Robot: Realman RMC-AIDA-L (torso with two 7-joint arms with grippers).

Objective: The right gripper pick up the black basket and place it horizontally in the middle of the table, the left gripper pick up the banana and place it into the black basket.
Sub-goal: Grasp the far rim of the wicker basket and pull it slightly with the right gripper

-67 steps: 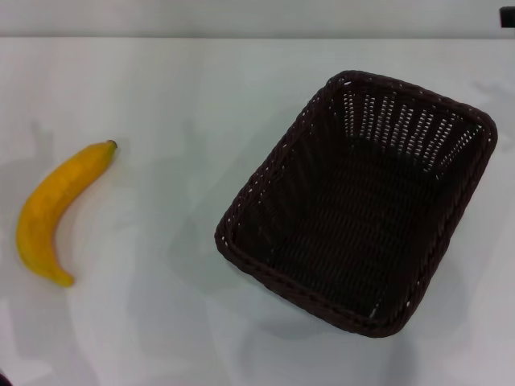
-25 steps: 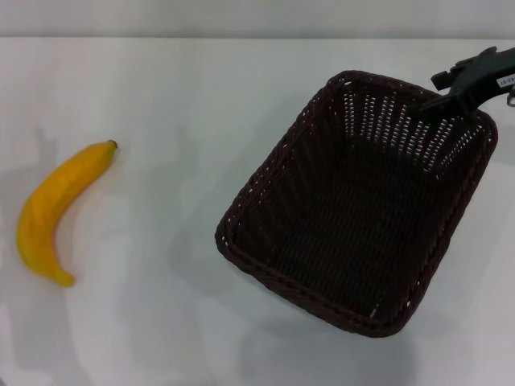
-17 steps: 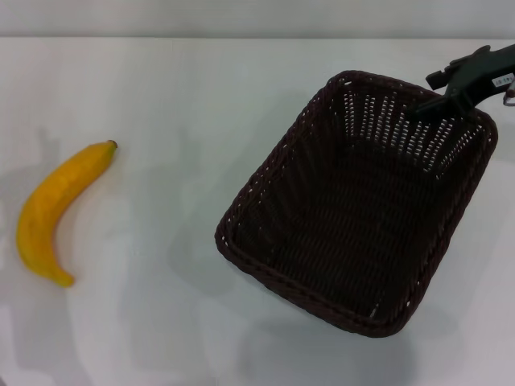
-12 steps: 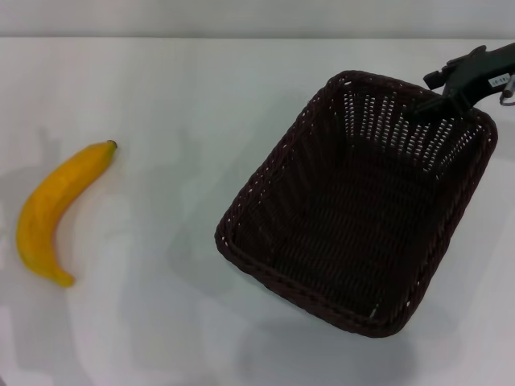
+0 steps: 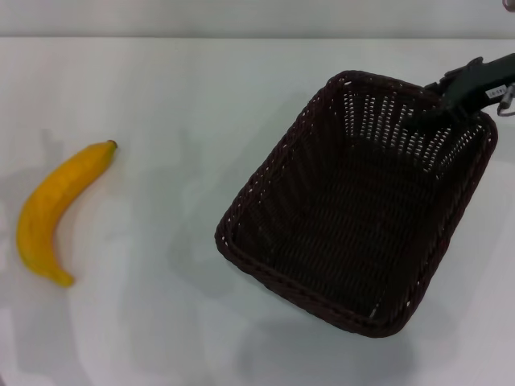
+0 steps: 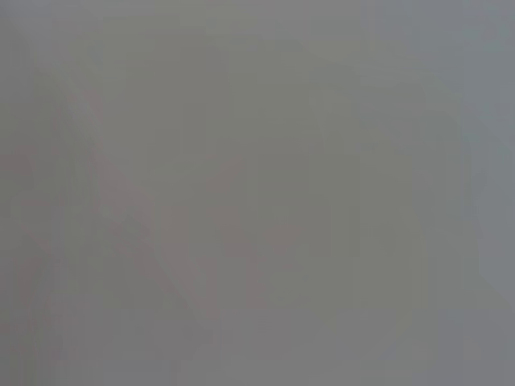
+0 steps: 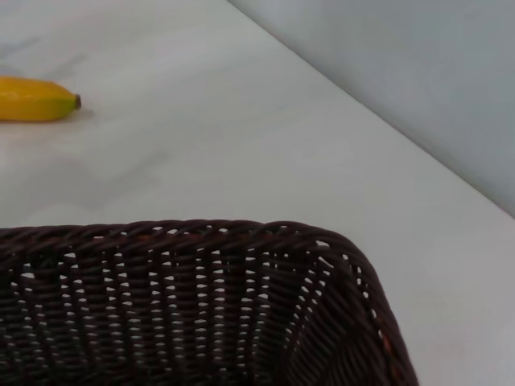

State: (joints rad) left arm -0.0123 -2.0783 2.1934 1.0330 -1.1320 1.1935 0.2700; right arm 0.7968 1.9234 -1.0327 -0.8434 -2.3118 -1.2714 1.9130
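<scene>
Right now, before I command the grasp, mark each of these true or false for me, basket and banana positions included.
1. The banana lies inside the black basket. False: it lies on the table, off to the basket's left.
2. The right end effector is at the basket's far right corner. True.
3. The basket is empty. True.
4. The basket lies square to the table edge. False: it sits at an angle.
5. The left end effector is reaching for the banana. False: it is in no view.
</scene>
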